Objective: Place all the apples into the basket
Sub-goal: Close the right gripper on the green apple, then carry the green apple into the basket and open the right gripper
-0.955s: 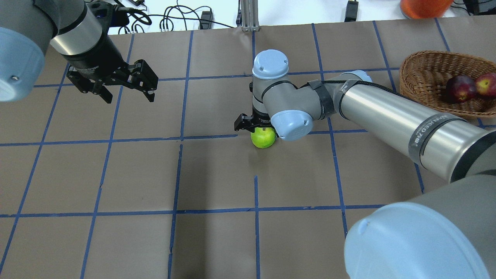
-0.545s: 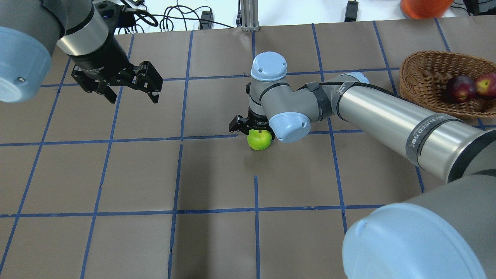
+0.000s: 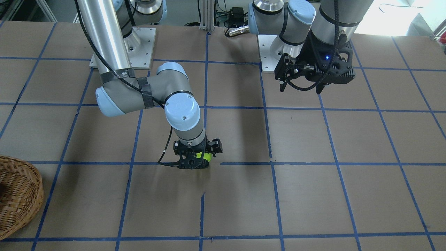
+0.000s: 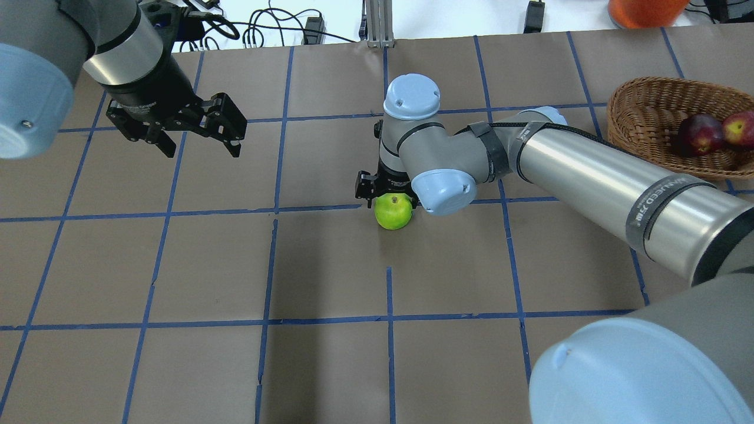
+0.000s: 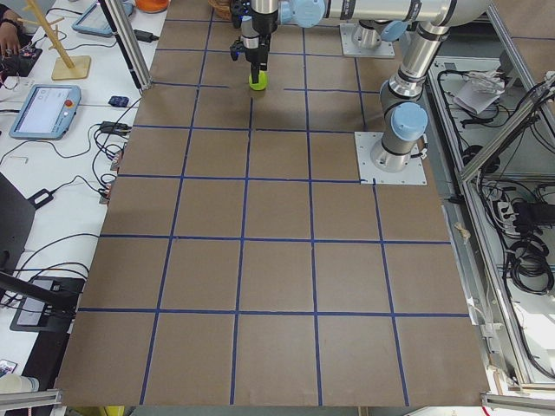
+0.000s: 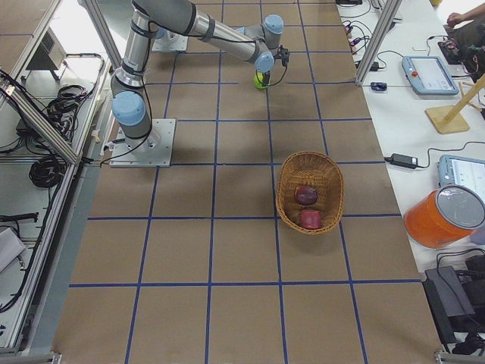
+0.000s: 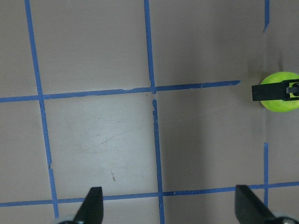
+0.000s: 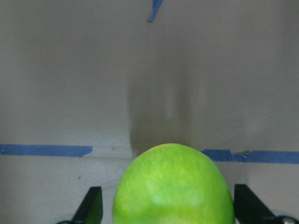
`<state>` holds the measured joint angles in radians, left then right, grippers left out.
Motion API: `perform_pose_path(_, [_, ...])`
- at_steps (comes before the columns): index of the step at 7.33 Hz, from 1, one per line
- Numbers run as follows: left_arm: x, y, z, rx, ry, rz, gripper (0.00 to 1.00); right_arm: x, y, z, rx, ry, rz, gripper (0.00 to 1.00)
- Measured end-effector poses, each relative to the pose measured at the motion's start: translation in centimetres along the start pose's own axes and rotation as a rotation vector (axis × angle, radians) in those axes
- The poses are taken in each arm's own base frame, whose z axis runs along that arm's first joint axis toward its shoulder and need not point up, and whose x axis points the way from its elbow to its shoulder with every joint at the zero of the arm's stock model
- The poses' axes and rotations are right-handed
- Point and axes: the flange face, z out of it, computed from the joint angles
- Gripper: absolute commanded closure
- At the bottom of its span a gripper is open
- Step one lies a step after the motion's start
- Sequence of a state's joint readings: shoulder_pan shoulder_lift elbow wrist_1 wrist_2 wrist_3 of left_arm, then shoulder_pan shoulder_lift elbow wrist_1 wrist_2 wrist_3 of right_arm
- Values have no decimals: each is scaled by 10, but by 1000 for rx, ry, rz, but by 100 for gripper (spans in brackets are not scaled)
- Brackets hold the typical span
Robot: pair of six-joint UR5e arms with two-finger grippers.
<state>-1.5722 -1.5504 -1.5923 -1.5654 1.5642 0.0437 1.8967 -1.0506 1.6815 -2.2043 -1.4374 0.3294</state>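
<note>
The green apple [image 4: 393, 213] sits on the table near its middle, also in the front view [image 3: 206, 157] and the right wrist view [image 8: 173, 186]. My right gripper [image 4: 390, 195] is down over it, open, one finger on each side with small gaps. The maroon apple [image 4: 700, 134] and the red apple [image 4: 739, 126] lie in the wicker basket [image 4: 645, 112] at the far right. My left gripper [image 4: 200, 150] is open and empty, held above the table far to the left. The green apple also shows at the left wrist view's right edge [image 7: 280, 100].
An orange container [image 4: 645, 12] stands beyond the table's far edge near the basket. Cables [image 4: 265, 29] lie along the far edge. The paper-covered table [image 4: 330, 265] carries a blue tape grid.
The right gripper has stayed about where it was over the green apple, and the apple sits a little further left. The left gripper has stayed about where it was, still open.
</note>
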Motion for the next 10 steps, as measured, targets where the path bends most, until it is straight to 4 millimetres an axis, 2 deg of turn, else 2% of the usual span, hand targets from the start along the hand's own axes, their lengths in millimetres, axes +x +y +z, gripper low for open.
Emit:
perform_pose_path(2, [-2,5,0,-35,2,-23,0,3,0,-6,9,-1,3,0])
perform_pose_path(3, [-2,6,0,-42,3,-33,0,5,3,1,-3,6,4,0])
perform_pose_path(4, [-2,7,0,-45,4,-45,0,7,6,11,-21,12,8,11])
perform_pose_path(5, [-2,7,0,-45,1,-52,0,8,8,15,-30,12,12,47])
perform_pose_path(6, [-2,8,0,-44,-3,-53,0,8,5,10,-21,8,14,70])
perform_pose_path(8, [-2,8,0,-43,-7,-54,0,17,-12,-20,9,-3,33,71])
perform_pose_path(9, [-3,7,0,-42,-7,-55,0,35,-28,-44,12,-3,46,71])
perform_pose_path(10, [-3,7,0,-42,-7,-55,0,72,-52,-79,11,2,41,71])
